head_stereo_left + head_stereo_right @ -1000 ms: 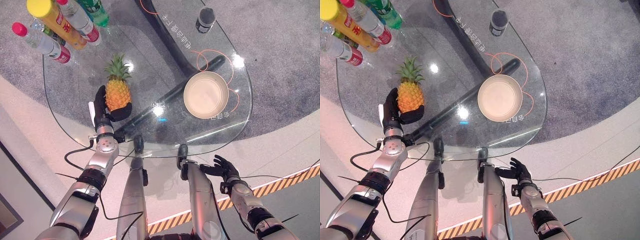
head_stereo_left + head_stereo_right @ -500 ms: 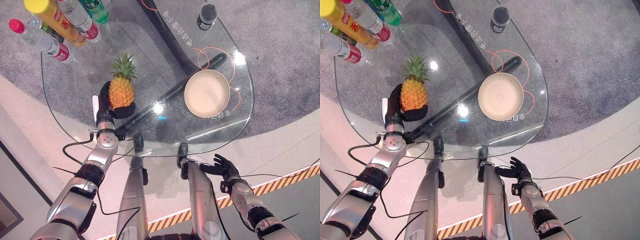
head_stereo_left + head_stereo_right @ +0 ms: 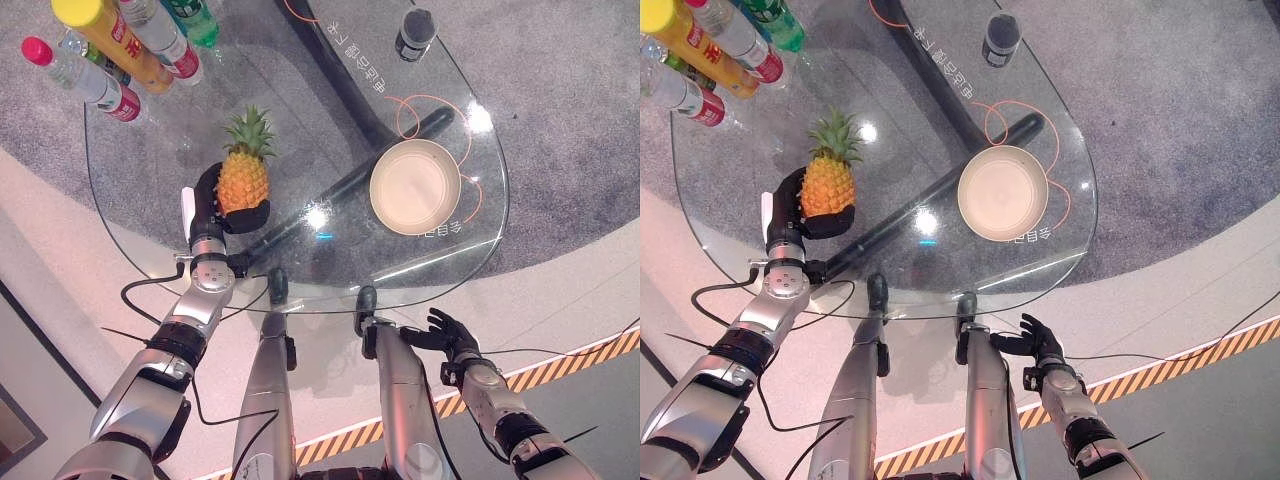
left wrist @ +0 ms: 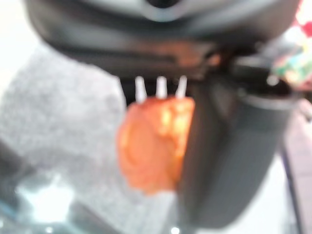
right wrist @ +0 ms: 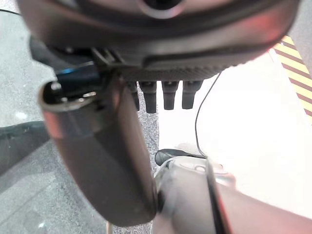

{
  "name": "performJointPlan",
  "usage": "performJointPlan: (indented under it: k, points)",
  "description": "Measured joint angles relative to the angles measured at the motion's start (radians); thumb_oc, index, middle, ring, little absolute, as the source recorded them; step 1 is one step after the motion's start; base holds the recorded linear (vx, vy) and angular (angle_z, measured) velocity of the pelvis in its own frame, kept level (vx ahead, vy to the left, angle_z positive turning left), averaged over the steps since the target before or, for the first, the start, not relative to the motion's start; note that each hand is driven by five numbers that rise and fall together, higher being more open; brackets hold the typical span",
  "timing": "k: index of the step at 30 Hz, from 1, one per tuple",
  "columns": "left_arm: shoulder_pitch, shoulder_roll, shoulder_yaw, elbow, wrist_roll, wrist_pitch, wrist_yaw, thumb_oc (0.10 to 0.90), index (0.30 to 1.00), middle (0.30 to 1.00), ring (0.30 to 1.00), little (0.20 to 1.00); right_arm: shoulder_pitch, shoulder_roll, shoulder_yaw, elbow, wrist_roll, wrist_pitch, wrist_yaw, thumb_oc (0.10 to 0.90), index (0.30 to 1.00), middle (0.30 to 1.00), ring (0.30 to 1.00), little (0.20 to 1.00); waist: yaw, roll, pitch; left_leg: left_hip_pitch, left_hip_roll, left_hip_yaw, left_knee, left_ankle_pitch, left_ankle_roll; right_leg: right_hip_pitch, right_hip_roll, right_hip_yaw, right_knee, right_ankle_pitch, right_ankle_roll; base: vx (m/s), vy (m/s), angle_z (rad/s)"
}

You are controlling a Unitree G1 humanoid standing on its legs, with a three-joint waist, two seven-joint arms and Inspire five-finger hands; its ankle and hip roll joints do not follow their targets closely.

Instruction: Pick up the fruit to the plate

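One pineapple (image 3: 242, 180) gripped, L hand (image 3: 208, 205) curled

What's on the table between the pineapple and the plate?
Nothing stands there. In the left eye view, bare glass table lies between the pineapple and plate; its dark base shows through.

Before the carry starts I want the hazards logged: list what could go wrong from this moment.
1. The left hand grips only the lower body of the pineapple, and the leafy crown rises above the grip, so the fruit may tip or slip during the carry.
2. The plate sits across the glass table, near its right edge; a clumsy set-down could nudge it toward that edge.
3. The bottles stand close behind the pineapple; a swing backward could topple them.
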Motion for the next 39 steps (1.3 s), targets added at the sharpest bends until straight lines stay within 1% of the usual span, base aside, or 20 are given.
performJointPlan:
  k: [3, 7, 16, 18, 19, 22, 26, 29, 31, 33, 36, 39]
  points:
    - [0.0, 0.0, 0.0, 0.001, 0.0, 0.003, 0.0, 0.1, 0.3, 0.3, 0.3, 0.2, 0.0, 0.002, 0.0, 0.002, 0.003, 0.0, -0.007, 0.8, 0.9, 0.9, 0.9, 0.9, 0.0, 0.0, 0.0, 0.003, 0.0, 0.0, 0.0, 0.001, 0.0, 0.002, 0.0, 0.001, 0.001, 0.0, 0.0, 0.0, 0.0, 0.0]
    - [0.004, 0.0, -0.002, 0.011, 0.0, 0.005, 0.0, 0.1, 0.3, 0.3, 0.3, 0.2, 0.0, 0.013, 0.0, 0.011, 0.037, 0.003, -0.025, 0.8, 0.9, 0.9, 0.9, 0.9, 0.0, 0.0, 0.0, 0.014, 0.0, 0.0, 0.0, 0.003, 0.001, 0.011, 0.0, 0.002, 0.0, 0.001, 0.001, 0.0, -0.008, 0.0]
    - [0.073, -0.001, -0.004, 0.006, 0.0, 0.016, -0.003, 0.1, 0.3, 0.3, 0.3, 0.2, 0.006, 0.029, -0.003, 0.03, 0.091, 0.01, -0.091, 0.8, 0.9, 0.9, 0.9, 0.9, 0.002, 0.003, -0.001, 0.065, 0.0, 0.012, -0.006, 0.002, 0.001, 0.054, 0.0, 0.012, -0.001, 0.001, 0.001, -0.01, -0.012, -0.03]
    - [0.102, 0.0, -0.003, 0.004, 0.001, 0.017, -0.003, 0.1, 0.3, 0.3, 0.3, 0.2, 0.013, 0.029, -0.005, 0.047, 0.115, 0.009, -0.12, 0.8, 0.9, 0.9, 0.9, 0.9, 0.003, 0.005, 0.0, 0.091, 0.0, 0.024, -0.021, 0.004, 0.002, 0.068, 0.0, 0.024, -0.004, 0.004, 0.002, 0.0, 0.006, -0.09]
    - [0.114, 0.001, -0.001, -0.001, 0.005, 0.019, -0.004, 0.1, 0.3, 0.3, 0.3, 0.2, 0.016, 0.03, -0.014, 0.051, 0.126, 0.01, -0.132, 0.8, 0.9, 0.9, 0.9, 0.9, 0.003, 0.01, 0.0, 0.099, 0.0, 0.025, -0.022, 0.003, 0.002, 0.077, 0.0, 0.024, -0.008, 0.005, 0.003, 0.0, 0.01, -0.08]
    - [0.185, 0.012, 0.001, -0.056, 0.034, 0.028, 0.0, 0.1, 0.3, 0.3, 0.3, 0.2, 0.049, 0.032, -0.083, 0.048, 0.216, 0.0, -0.193, 0.8, 0.9, 0.9, 0.9, 0.9, 0.005, 0.03, 0.0, 0.152, 0.001, 0.026, -0.036, 0.003, 0.003, 0.136, 0.003, 0.024, -0.038, 0.011, 0.006, 0.0, 0.003, -0.01]
    - [0.224, 0.022, 0.002, -0.124, 0.054, 0.041, 0.001, 0.1, 0.3, 0.3, 0.3, 0.2, 0.064, 0.031, -0.135, 0.038, 0.282, -0.035, -0.239, 0.8, 0.9, 0.9, 0.9, 0.9, 0.016, 0.047, 0.001, 0.163, 0.001, 0.028, -0.045, 0.001, -0.001, 0.15, 0.003, 0.024, -0.052, 0.017, 0.008, 0.0, 0.0, 0.0]
    - [0.273, 0.024, 0.009, -0.185, 0.064, 0.047, 0.001, 0.1, 0.3, 0.3, 0.3, 0.2, 0.083, 0.034, -0.146, -0.004, 0.317, -0.043, -0.283, 0.8, 0.9, 0.9, 0.9, 0.9, 0.027, 0.051, 0.003, 0.198, 0.0, 0.031, -0.057, 0.004, 0.003, 0.182, 0.003, 0.025, -0.059, 0.018, 0.01, 0.0, 0.0, 0.0]
    - [0.319, 0.024, 0.034, -0.236, 0.083, 0.047, 0.001, 0.1, 0.3, 0.3, 0.3, 0.2, 0.096, 0.045, -0.16, -0.058, 0.324, -0.073, -0.345, 0.8, 0.9, 0.9, 0.9, 0.9, 0.028, 0.052, 0.003, 0.214, 0.001, 0.031, -0.061, 0.004, 0.004, 0.199, 0.004, 0.025, -0.067, 0.018, 0.01, 0.0, 0.0, 0.0]
    - [0.34, 0.024, 0.035, -0.25, 0.086, 0.047, 0.001, 0.1, 0.3, 0.3, 0.3, 0.2, 0.106, 0.053, -0.175, -0.105, 0.325, -0.099, -0.396, 0.8, 0.9, 0.9, 0.9, 0.9, 0.029, 0.056, 0.003, 0.233, 0.001, 0.032, -0.067, 0.004, 0.003, 0.218, 0.004, 0.025, -0.074, 0.018, 0.01, 0.0, 0.0, 0.0]
    - [0.382, 0.027, 0.047, -0.306, 0.104, 0.048, 0.003, 0.1, 0.3, 0.3, 0.3, 0.2, 0.142, 0.052, -0.187, -0.241, 0.341, -0.148, -0.463, 0.8, 0.9, 0.9, 0.9, 0.9, 0.031, 0.063, 0.006, 0.235, 0.0, 0.033, -0.069, 0.004, 0.004, 0.221, 0.003, 0.025, -0.075, 0.018, 0.011, 0.0, 0.0, 0.0]
    - [0.42, 0.028, 0.051, -0.345, 0.154, 0.048, 0.003, 0.1, 0.3, 0.3, 0.3, 0.2, 0.177, 0.054, -0.188, -0.388, 0.342, -0.187, -0.474, 0.8, 0.9, 0.9, 0.9, 0.9, 0.03, 0.066, 0.006, 0.241, 0.001, 0.033, -0.069, 0.004, 0.004, 0.226, 0.004, 0.025, -0.075, 0.018, 0.011, 0.0, 0.0, 0.0]
